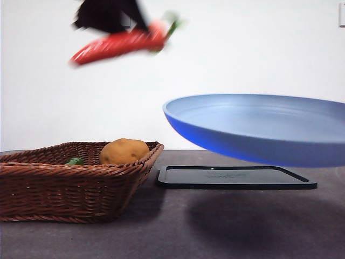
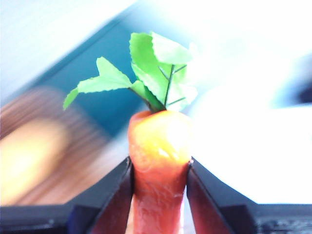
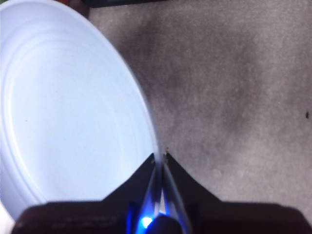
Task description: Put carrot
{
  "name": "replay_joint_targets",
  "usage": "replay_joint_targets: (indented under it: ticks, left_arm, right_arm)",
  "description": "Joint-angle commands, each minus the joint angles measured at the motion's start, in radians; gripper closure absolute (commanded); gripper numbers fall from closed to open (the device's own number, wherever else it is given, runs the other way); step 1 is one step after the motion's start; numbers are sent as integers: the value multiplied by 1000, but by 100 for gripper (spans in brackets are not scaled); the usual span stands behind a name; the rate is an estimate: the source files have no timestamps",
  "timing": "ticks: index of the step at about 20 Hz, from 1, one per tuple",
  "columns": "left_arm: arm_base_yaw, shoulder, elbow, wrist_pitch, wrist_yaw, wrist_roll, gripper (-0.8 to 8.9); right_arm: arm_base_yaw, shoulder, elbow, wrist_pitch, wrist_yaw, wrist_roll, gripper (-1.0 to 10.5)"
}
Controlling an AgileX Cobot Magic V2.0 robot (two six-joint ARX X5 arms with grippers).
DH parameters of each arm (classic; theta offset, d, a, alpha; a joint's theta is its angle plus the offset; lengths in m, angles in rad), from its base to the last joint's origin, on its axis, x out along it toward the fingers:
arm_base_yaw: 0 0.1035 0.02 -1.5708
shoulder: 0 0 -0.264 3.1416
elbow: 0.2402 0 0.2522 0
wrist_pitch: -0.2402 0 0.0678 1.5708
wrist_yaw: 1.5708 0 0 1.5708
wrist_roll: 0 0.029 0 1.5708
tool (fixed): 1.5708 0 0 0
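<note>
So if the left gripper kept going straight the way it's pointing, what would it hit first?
Probably the blue plate. The left gripper, holding the carrot, seems aimed toward it, though blur leaves depth unclear.

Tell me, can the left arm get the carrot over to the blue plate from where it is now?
Probably yes: the left gripper holds the carrot high above the basket, and nothing shows between it and the plate held up by the right gripper.

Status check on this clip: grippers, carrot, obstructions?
Left gripper shut on carrot, high above basket. Right gripper holds plate aloft. Path clear.
</note>
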Motion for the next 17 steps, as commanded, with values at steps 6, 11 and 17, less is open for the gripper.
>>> replay_joint_targets:
  ticks: [6, 11, 17]
  left_arm:
    - [-316, 75, 13, 84, -97, -43, 718]
    - [-413, 208, 13, 130, -244, -43, 717]
    - [-419, 349, 13, 129, -248, -64, 680]
  right_arm:
    - [2, 116, 10, 49, -5, 3, 943]
    - [2, 126, 10, 60, -5, 4, 943]
    - [2, 126, 10, 63, -5, 4, 943]
